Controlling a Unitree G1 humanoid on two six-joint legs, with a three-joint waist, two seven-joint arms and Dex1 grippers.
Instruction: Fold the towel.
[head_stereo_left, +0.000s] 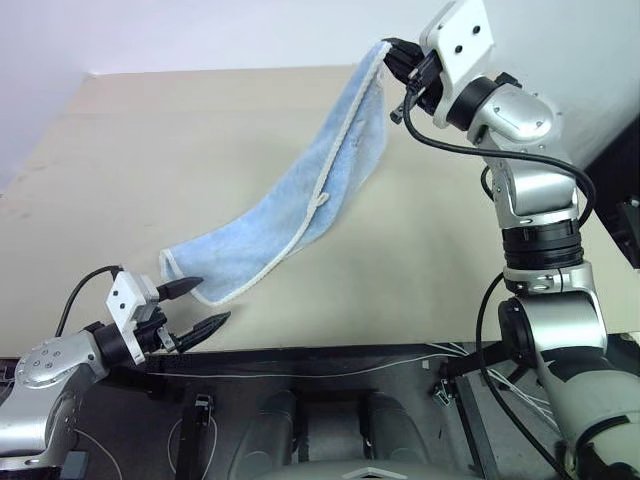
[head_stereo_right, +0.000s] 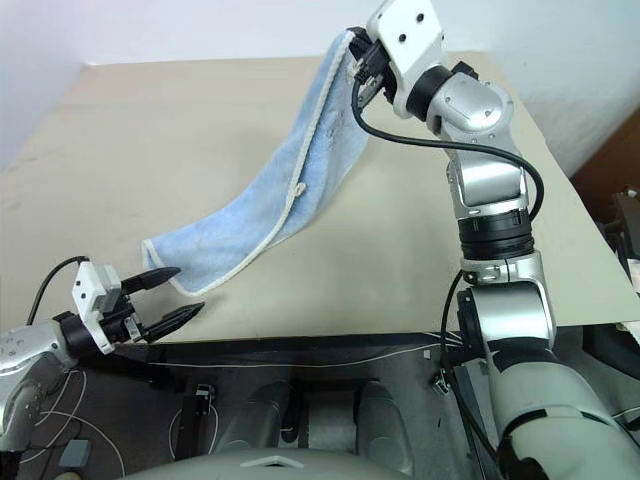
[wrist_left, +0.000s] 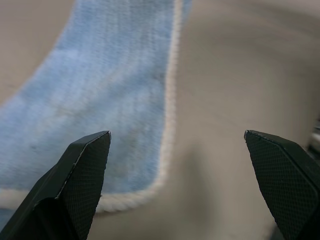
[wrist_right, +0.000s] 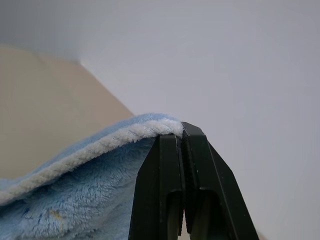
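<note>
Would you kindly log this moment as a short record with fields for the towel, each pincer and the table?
towel: light blue towel, whitish hem, hanging in a long drape from one raised corner; low end rests on the table
right pincer: right pincer shut on the towel's top corner, held high
left pincer: left pincer open, low by the table's near edge, beside the towel's low end, not touching it
table: beige table

head eyes: high, facing down over table | wrists: close behind pincers, both sharing towel

Light blue towel hanging slantwise, lower end on table.
</note>
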